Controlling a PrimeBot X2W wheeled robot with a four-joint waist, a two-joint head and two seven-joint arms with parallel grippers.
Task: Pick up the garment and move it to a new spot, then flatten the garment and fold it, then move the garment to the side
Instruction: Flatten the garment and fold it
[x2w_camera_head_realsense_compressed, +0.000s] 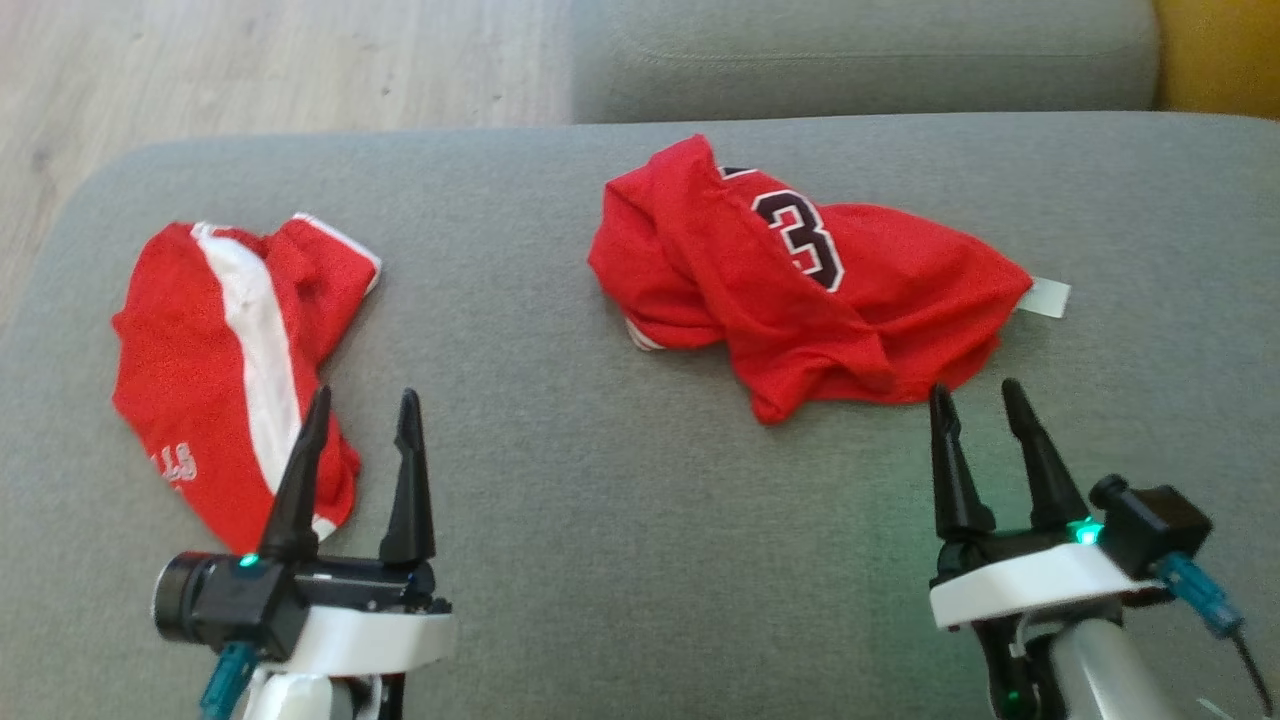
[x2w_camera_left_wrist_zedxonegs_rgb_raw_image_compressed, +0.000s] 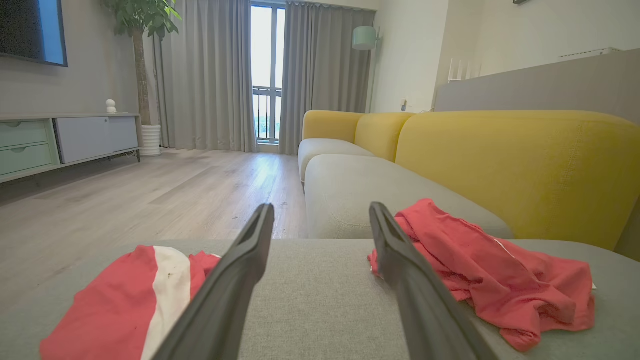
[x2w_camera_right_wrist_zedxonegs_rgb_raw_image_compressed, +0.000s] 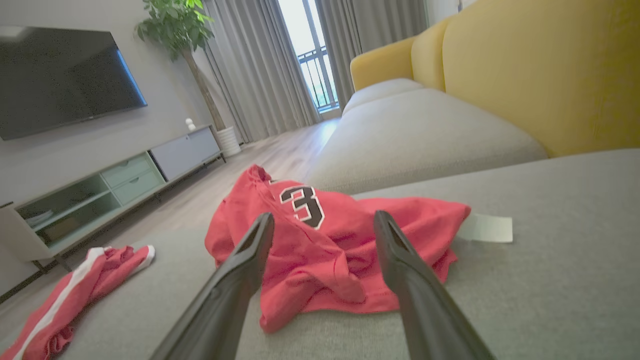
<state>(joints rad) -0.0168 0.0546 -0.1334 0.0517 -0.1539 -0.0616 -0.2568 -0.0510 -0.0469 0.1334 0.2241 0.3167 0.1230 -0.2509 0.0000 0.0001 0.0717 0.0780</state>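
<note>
Left gripper (x2w_camera_head_realsense_compressed: 365, 392) is held low over the grey seat (x2w_camera_head_realsense_compressed: 560, 450), fingers spread apart and empty. Its left finger is seen across the red shorts (x2w_camera_head_realsense_compressed: 180, 340), which lie crumpled at the seat's left. Right of centre, the red jersey (x2w_camera_head_realsense_compressed: 800, 290) lies bunched, numeral 3 uppermost, white tag (x2w_camera_head_realsense_compressed: 1046, 297) at its right edge. Right gripper (x2w_camera_head_realsense_compressed: 974, 386) is held near the jersey, fingers spread, nothing grasped.

Grey sofa seat (x2w_camera_left_wrist_zedxonegs_rgb_raw_image_compressed: 320, 300) beneath left pincer (x2w_camera_left_wrist_zedxonegs_rgb_raw_image_compressed: 321, 207). Ahead of it: wood floor (x2w_camera_left_wrist_zedxonegs_rgb_raw_image_compressed: 150, 200), grey curtains (x2w_camera_left_wrist_zedxonegs_rgb_raw_image_compressed: 210, 75), potted plant (x2w_camera_left_wrist_zedxonegs_rgb_raw_image_compressed: 145, 20). Yellow backrest (x2w_camera_left_wrist_zedxonegs_rgb_raw_image_compressed: 510, 170) to its right; TV (x2w_camera_left_wrist_zedxonegs_rgb_raw_image_compressed: 30, 30) and low cabinet (x2w_camera_left_wrist_zedxonegs_rgb_raw_image_compressed: 75, 140) far left.
</note>
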